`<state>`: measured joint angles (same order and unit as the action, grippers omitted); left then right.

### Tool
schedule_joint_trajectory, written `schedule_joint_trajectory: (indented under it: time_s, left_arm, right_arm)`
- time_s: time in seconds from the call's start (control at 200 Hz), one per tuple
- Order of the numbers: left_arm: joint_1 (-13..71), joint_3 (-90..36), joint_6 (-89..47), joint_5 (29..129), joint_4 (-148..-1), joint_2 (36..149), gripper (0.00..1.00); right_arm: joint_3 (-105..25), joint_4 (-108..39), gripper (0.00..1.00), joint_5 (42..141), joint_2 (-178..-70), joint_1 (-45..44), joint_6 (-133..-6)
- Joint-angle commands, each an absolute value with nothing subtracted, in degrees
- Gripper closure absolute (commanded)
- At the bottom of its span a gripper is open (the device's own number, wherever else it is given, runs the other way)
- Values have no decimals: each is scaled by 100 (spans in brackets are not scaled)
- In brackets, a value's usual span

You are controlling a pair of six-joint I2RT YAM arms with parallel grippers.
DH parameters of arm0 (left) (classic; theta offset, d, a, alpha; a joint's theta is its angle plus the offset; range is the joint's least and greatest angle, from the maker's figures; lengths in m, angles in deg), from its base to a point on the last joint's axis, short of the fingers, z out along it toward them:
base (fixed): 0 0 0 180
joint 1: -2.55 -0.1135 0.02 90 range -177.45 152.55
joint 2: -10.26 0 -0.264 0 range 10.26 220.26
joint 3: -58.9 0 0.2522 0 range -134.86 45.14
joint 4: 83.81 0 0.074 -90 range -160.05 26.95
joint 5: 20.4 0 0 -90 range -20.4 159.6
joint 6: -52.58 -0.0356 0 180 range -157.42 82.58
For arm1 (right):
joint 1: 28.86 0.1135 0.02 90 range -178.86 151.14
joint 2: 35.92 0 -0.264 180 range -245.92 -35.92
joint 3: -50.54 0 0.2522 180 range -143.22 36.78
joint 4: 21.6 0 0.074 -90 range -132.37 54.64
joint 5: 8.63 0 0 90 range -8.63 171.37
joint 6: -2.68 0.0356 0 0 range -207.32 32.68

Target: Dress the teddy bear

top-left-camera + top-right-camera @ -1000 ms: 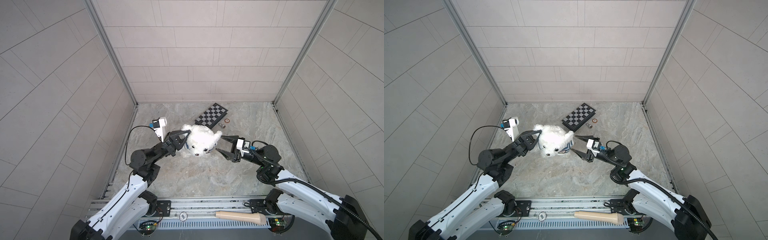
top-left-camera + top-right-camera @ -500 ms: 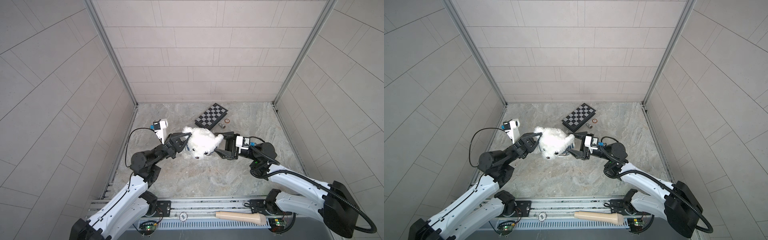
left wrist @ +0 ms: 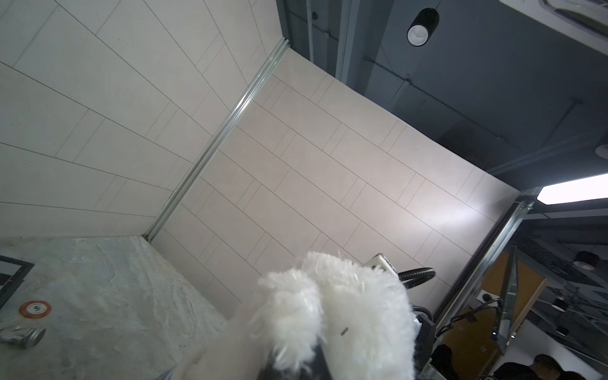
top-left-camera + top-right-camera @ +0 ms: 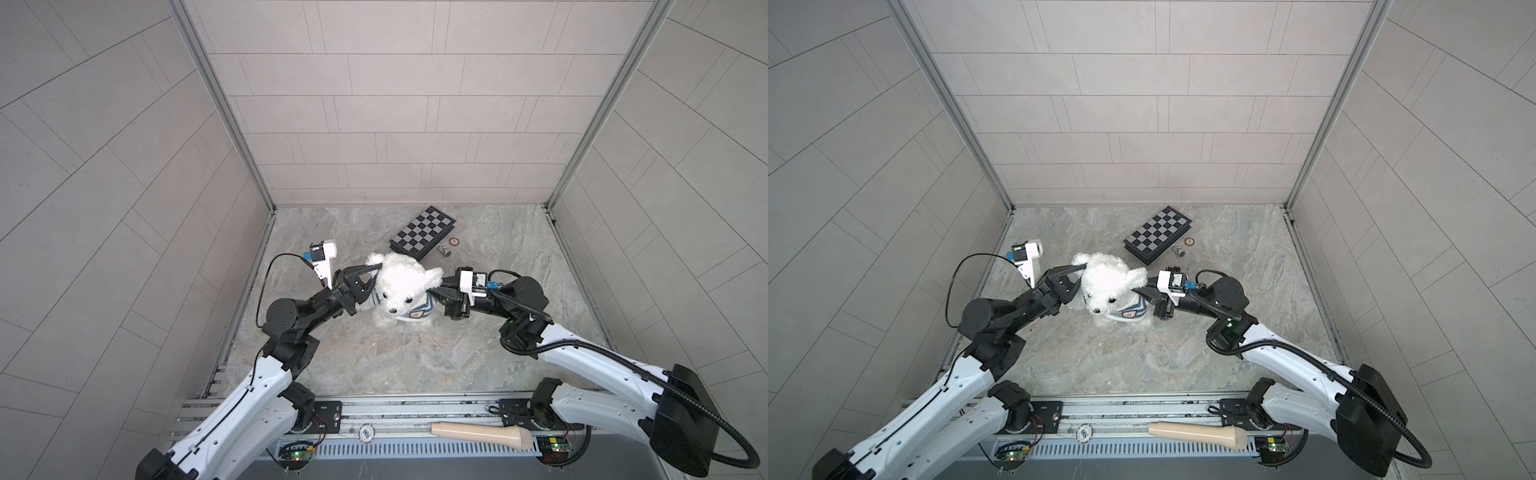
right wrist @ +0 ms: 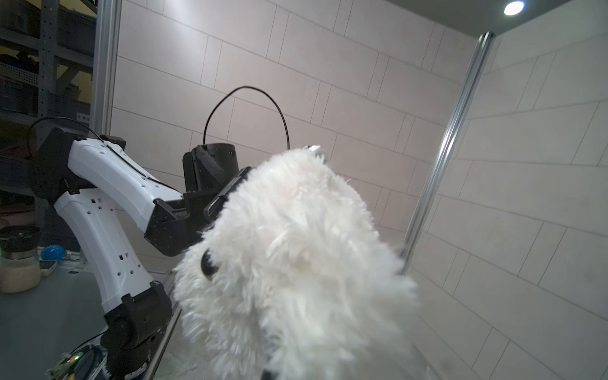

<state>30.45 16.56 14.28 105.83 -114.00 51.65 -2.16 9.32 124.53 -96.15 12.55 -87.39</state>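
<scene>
The fluffy white teddy bear (image 4: 401, 282) (image 4: 1108, 282) sits upright mid-floor in both top views, facing the front. A navy-and-white striped shirt (image 4: 415, 312) (image 4: 1128, 311) with a crest badge is bunched round its neck and chest. My left gripper (image 4: 371, 286) (image 4: 1077, 283) is shut at the bear's side by its ear. My right gripper (image 4: 438, 289) (image 4: 1144, 291) is shut at the opposite side, at the shirt's edge. In both wrist views, the bear's white fur (image 3: 345, 316) (image 5: 296, 263) covers the fingertips.
A black-and-white chessboard (image 4: 422, 228) lies behind the bear, with a small metal piece (image 4: 444, 250) and a round orange disc (image 4: 454, 241) beside it. A beige handle (image 4: 482, 434) rests on the front rail. Tiled walls close in three sides.
My right gripper has shut at the bear's side. The left gripper has kept its hold, and the bear has shifted slightly.
</scene>
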Motion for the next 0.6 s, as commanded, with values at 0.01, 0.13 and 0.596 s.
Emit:
schedule_joint_trajectory:
  time_s: [0.01,0.13,0.596]
  left_arm:
    - [3085,1542,536,10372,-10097,5019,99]
    - [3085,1349,-151,9963,-8659,4996,64]
    - [3080,419,-1797,9112,-4875,4765,36]
  right_arm:
    - [-745,-692,100,12345,-9282,1295,-9365]
    - [-1145,-2219,100,12186,-9148,1295,-10068]
    - [-2130,-4842,100,11591,-10151,1057,-11735]
